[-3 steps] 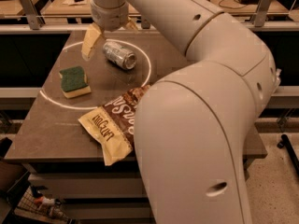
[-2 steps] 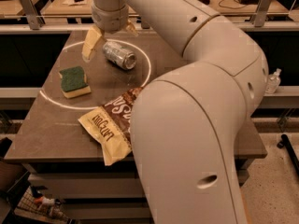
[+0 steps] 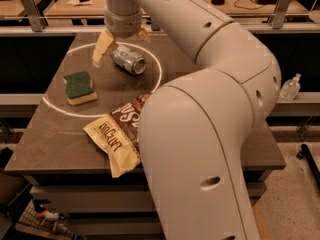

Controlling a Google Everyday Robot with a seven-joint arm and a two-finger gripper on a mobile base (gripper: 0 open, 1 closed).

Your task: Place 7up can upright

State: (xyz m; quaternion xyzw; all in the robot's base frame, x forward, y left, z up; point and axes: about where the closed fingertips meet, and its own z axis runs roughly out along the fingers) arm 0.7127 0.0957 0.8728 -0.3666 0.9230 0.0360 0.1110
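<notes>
The 7up can (image 3: 129, 59) is a silvery metal can lying on its side on the dark table (image 3: 60, 139), its round end facing front right. My gripper (image 3: 119, 41) hangs from the big white arm just above and behind the can. One yellowish finger (image 3: 101, 47) shows to the can's left, another tip (image 3: 143, 34) to its upper right, so the fingers stand apart on either side of the can without holding it.
A green and yellow sponge (image 3: 79, 87) lies left of the can. A yellow and brown snack bag (image 3: 131, 115) lies at the front, partly behind the arm. A clear bottle (image 3: 290, 87) stands off to the right.
The arm has shifted slightly; the gripper stays over the can. The can has not moved.
</notes>
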